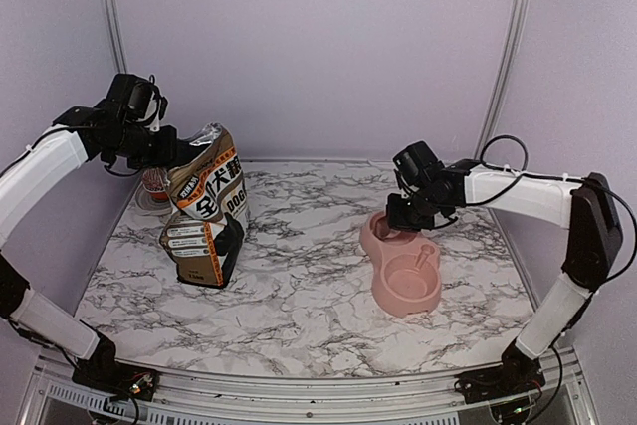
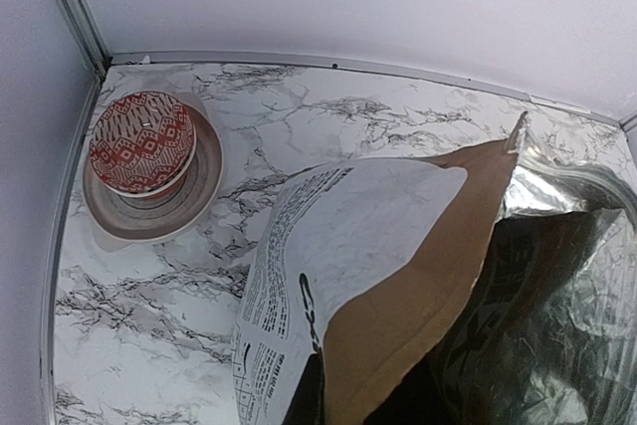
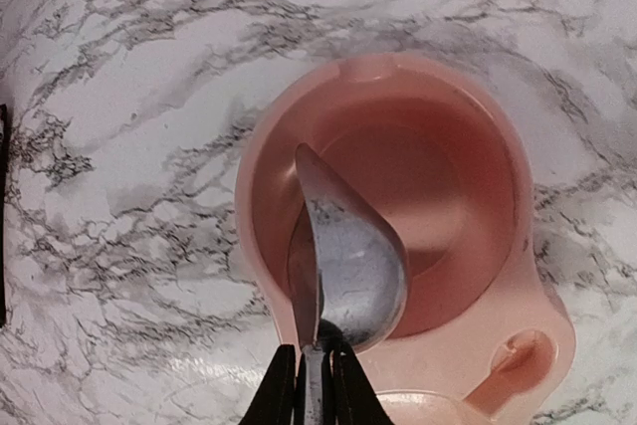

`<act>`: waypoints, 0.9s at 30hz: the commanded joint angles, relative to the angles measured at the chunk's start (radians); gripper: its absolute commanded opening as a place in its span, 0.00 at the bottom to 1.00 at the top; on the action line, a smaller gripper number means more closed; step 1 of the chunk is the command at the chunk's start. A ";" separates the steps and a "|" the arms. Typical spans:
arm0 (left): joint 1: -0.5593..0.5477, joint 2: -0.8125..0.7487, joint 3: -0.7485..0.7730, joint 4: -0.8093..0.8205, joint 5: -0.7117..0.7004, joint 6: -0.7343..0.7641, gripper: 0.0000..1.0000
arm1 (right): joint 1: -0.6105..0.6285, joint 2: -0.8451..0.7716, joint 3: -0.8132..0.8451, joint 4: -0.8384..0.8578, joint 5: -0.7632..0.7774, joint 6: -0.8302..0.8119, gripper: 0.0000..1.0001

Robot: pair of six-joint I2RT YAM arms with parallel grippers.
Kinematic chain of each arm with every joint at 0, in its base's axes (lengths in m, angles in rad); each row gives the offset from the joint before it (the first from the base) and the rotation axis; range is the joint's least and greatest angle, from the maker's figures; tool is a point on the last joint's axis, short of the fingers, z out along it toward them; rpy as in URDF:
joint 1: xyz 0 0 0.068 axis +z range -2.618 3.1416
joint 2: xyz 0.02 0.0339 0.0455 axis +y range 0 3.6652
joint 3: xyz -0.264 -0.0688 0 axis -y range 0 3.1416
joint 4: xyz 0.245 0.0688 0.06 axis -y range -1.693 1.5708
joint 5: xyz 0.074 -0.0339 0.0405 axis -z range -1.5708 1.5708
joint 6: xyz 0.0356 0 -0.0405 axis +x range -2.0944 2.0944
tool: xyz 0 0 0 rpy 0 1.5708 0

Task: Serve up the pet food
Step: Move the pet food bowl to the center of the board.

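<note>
Left gripper point(image 1: 171, 151) is fully closed, pinching the top edge of the pet food bag point(image 1: 207, 201). The bag is at the left rear of the table point(image 1: 299, 296), base down, creased through the middle, upper half leaning right. It is brown paper with black panels, big black characters on white and an orange-edged label strip low on the front. The left wrist view looks into the open mouth: crinkled silver foil lining, a matte brown flap, and a white printed panel with fine black text. The inside is dark and I can't make out any kibble in any view. Just behind and left of the bag is a shallow round dish point(image 2: 204, 186) carrying a red cup point(image 2: 141, 141) with a white lattice pattern, apart from the bag. The table top is glossy white marble-look with grey-black veining. Right gripper point(image 3: 311, 375) is nearly closed, clamped on the thin handle of a metal spoon point(image 3: 353, 266). Its black fingers point(image 3: 284, 385) sit either side of the handle. The spoon bowl is dull grey, scuffed, teardrop-shaped and rolled partly onto its edge. It hangs over the far round basin of a pink plastic double feeder point(image 1: 380, 291), just inside the near rim. The feeder is smooth moulded plastic with two round basins joined at a narrow waist, right of table centre and well apart from the bag. The near basin has a small hollow groove in its rim.
</note>
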 commanded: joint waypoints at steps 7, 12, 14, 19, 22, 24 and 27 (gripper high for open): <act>-0.005 -0.035 0.003 0.006 -0.010 0.022 0.00 | 0.038 0.346 0.379 0.086 0.007 0.025 0.00; -0.005 -0.046 0.007 0.004 0.001 0.023 0.00 | -0.013 0.404 0.463 0.060 0.047 -0.012 0.00; -0.005 -0.049 0.009 0.001 -0.002 0.026 0.00 | -0.037 0.395 0.454 0.060 0.058 -0.023 0.00; -0.005 -0.048 0.030 -0.013 -0.027 0.034 0.00 | -0.075 0.329 0.370 0.076 0.066 -0.049 0.00; -0.005 -0.051 0.051 -0.016 -0.052 0.037 0.00 | -0.085 0.282 0.317 0.089 0.063 -0.063 0.00; -0.005 -0.050 0.074 -0.017 -0.054 0.045 0.00 | -0.085 0.255 0.294 0.099 0.045 -0.080 0.00; -0.005 -0.042 0.136 -0.027 -0.054 0.056 0.00 | -0.086 0.215 0.277 0.112 -0.007 -0.118 0.00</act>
